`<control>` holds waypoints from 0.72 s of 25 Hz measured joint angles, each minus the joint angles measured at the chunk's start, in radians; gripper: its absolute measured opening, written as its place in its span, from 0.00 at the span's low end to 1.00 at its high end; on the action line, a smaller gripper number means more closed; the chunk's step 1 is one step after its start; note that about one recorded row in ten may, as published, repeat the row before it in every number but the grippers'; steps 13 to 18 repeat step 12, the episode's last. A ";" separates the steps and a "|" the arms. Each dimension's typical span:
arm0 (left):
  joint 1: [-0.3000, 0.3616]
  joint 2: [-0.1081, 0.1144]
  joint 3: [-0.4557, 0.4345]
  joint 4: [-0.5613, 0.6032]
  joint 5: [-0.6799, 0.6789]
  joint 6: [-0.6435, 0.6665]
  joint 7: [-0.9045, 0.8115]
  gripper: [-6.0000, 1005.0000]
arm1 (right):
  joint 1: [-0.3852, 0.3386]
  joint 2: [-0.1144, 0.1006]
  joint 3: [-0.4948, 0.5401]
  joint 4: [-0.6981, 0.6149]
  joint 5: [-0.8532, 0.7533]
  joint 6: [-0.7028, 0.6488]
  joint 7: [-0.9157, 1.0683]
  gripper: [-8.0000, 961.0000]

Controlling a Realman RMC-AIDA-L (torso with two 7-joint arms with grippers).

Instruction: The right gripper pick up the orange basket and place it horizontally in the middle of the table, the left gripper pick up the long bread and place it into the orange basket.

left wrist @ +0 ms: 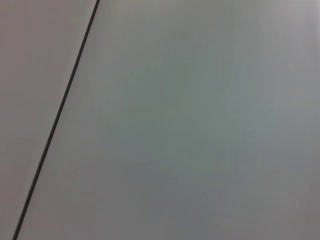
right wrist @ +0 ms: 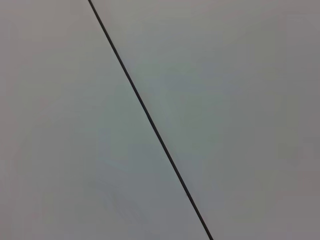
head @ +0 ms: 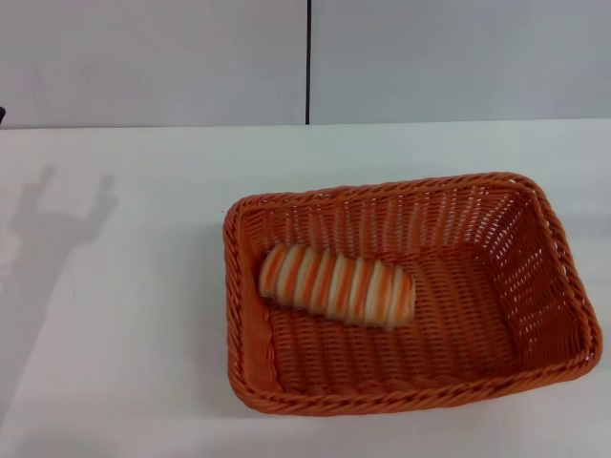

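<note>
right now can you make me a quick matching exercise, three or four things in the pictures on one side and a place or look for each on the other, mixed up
Things:
1. long bread
2. orange basket
3. table
4. dark seam

Descriptions:
a. plain white, carries a gripper-shaped shadow on the robot's left
b. runs straight up the wall behind the table
c. lies on the woven floor, toward the robot's left end
d. stands on the tabletop with its long side across the head view

Pairs: 1-c, 2-d, 3-a, 4-b
</note>
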 joint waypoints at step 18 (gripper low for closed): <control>-0.012 -0.001 -0.001 -0.002 -0.001 -0.009 0.001 0.84 | -0.004 0.000 0.002 0.013 0.000 -0.005 -0.002 0.45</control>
